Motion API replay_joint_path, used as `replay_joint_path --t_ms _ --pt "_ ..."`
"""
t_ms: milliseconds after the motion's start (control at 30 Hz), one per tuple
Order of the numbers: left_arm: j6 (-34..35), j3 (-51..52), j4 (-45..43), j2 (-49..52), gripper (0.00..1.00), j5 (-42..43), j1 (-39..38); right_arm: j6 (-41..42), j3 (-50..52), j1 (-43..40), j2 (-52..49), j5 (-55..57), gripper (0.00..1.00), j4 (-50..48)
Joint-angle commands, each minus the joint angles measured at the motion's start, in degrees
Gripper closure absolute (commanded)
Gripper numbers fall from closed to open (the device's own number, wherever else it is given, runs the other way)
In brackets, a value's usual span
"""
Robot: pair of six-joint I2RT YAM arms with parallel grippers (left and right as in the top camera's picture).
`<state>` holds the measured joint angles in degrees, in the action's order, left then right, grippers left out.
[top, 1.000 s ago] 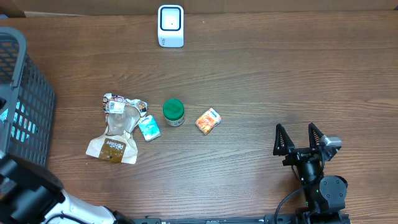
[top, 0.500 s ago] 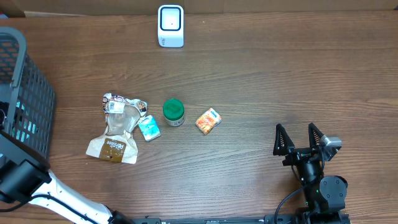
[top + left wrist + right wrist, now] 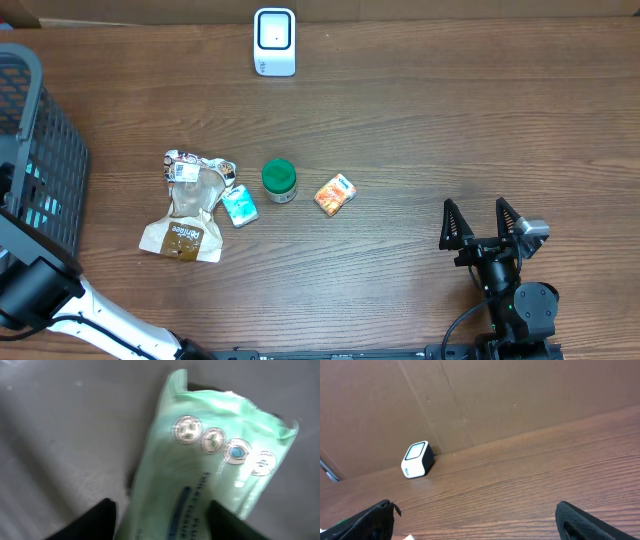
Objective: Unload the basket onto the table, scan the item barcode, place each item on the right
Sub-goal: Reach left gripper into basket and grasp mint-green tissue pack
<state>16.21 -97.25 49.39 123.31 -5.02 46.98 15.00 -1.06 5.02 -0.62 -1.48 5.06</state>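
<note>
The left fingers [image 3: 97, 522] flank the near end of a pale green pouch [image 3: 200, 475] lying on a grey surface; I cannot tell whether they press it. The right fingers [image 3: 453, 222] stand spread and empty over the near bench [image 3: 420, 130]. At the far edge sits the white scanner [image 3: 274, 41].

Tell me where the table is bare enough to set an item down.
Bare: the wide wood between scanner, orange packet and right hand; also the strip between scanner and green-lidded jar. Crowded: snack bag, teal packet, jar and orange packet, near the basket.
</note>
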Motion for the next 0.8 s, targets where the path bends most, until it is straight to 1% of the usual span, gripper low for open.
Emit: replay_joint_path --t_ms 0,67,133,167,200,400,533,567,600,633,667,700,767 --pt "-1.0 3.7 1.6 2.2 0.57 -1.1 -0.1 0.0 0.6 0.3 0.4 -0.1 0.0 -0.4" --pt "-1.0 3.7 1.9 2.3 0.7 -1.0 -0.1 0.0 0.6 0.3 0.4 -0.1 0.0 -0.4" --pt "-1.0 3.7 2.3 2.2 0.82 -0.9 -0.1 0.0 0.6 0.3 0.4 -0.1 0.0 -0.4" --pt "-1.0 3.7 2.5 2.3 0.93 -0.9 -0.1 0.0 0.6 0.3 0.4 -0.1 0.0 -0.4" --pt "-1.0 3.7 2.6 2.3 0.95 -0.9 -0.1 0.0 0.6 0.3 0.4 -0.1 0.0 -0.4" --pt "-1.0 3.1 4.2 1.4 0.96 -0.9 -0.1 0.0 0.6 0.3 0.4 -0.1 0.0 -0.4" --pt "-1.0 2.5 4.7 -2.4 0.96 0.7 -0.1 0.0 0.6 0.3 0.4 -0.1 0.0 -0.4" --pt "-1.0 2.5 4.6 -4.4 0.91 1.5 -0.1 0.0 0.6 0.3 0.4 -0.1 0.0 -0.4" --pt "-1.0 2.5 4.6 -5.2 0.72 1.7 -0.1 0.0 0.6 0.3 0.4 -0.1 0.0 -0.4" --pt "-1.0 2.5 4.7 -6.1 0.46 2.0 -0.1 0.0 0.6 0.3 0.4 -0.1 0.0 -0.4" --pt "-1.0 2.5 4.7 -6.9 0.31 2.1 -0.1 0.0 0.6 0.3 0.4 -0.1 0.0 -0.4" --pt "-1.0 2.5 5.0 -7.7 0.27 2.1 -0.1 0.0 0.6 0.3 0.4 -0.1 0.0 -0.4" --pt "-1.0 2.5 5.9 -8.3 0.26 2.1 -0.1 0.0 0.6 0.3 0.4 -0.1 0.0 -0.4"
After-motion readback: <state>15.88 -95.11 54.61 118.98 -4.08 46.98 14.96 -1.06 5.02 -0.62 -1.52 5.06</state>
